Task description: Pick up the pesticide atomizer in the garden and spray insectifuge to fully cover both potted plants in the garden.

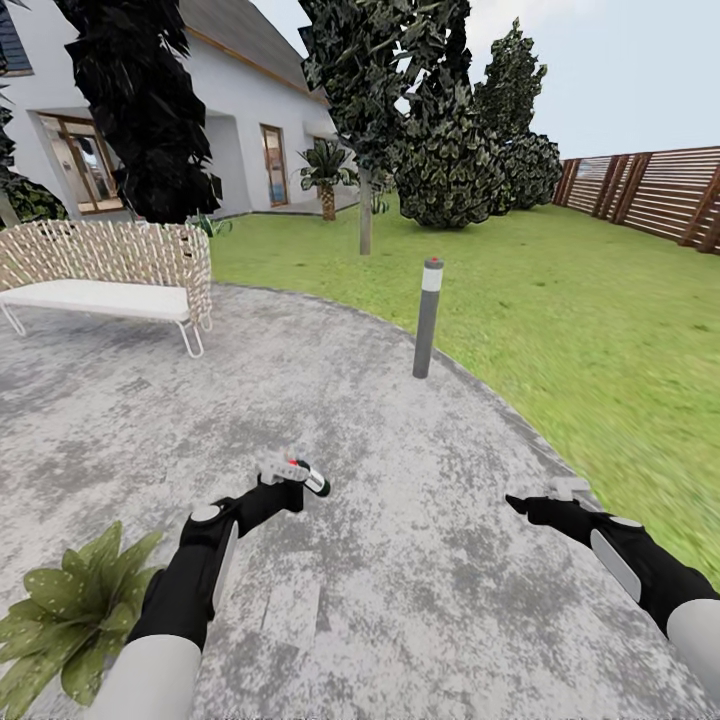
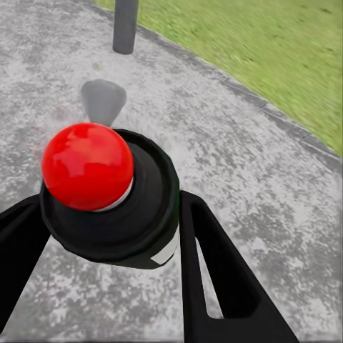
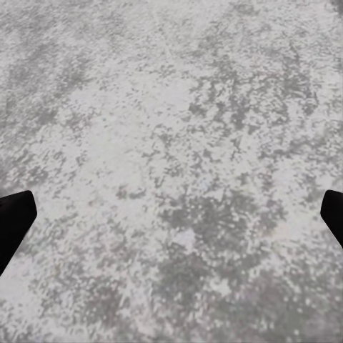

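One pesticide atomizer point(image 1: 312, 478) pinched in left jaws; one potted plant point(image 1: 70, 610); right jaws spread

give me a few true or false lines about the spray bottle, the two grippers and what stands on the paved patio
1. The left gripper is clamped on the dark-green pesticide atomizer with a red-dotted spray head. True.
2. The right gripper holds a second bottle. False: it is open and holds nothing, above bare grey paving.
3. A tall grey bollard lamp with a red top stands near the patio's edge by the lawn. True.
4. A low potted plant with pointed green leaves sits beside the robot's right arm. False: it is beside the left arm.
5. The white wicker bench stands on the grass. False: it stands on the mottled-grey paved patio.
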